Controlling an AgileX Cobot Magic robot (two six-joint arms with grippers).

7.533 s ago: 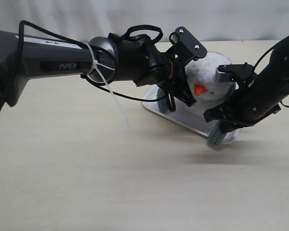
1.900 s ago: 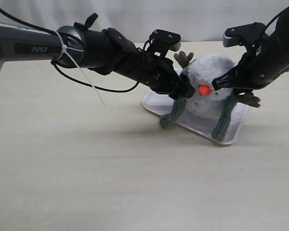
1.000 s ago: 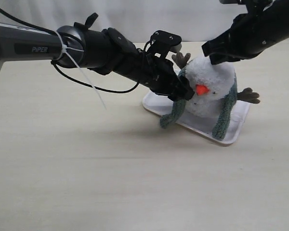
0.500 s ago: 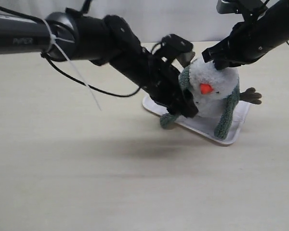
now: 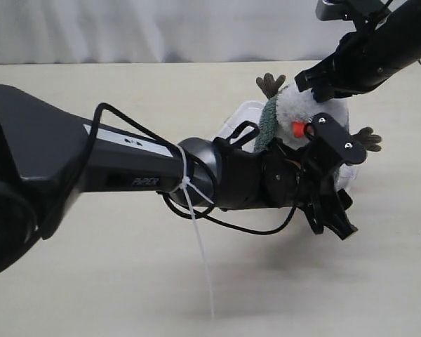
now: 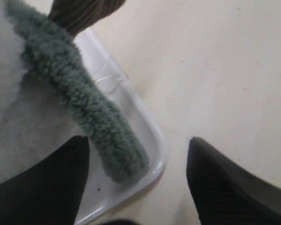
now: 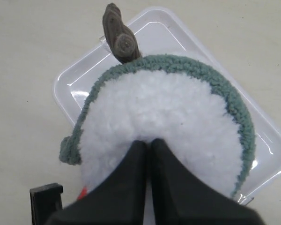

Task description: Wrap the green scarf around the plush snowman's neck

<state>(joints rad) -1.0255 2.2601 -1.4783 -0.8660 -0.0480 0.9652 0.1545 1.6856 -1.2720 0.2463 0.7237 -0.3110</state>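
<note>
Left tool [image 6: 138,187] has swung across the plush snowman's [image 5: 312,109] front to centre-right of frame; jaws wide, empty.
Green scarf [image 7: 234,108] loops behind the head [image 7: 168,117], one end lying in the tray [image 6: 110,77] between those jaws. Right tool [image 7: 147,150], clenched, rests on the head. Pinch near the tip, then draw across.

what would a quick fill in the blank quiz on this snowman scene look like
1. The plush snowman sits in a white tray and its nose is coloured ____.
2. The right gripper, at the top of the snowman's head, has its jaws ____.
3. The left gripper, near one hanging end of the green scarf, holds nothing and its jaws stand ____.

Missing words: orange; shut; open
</note>
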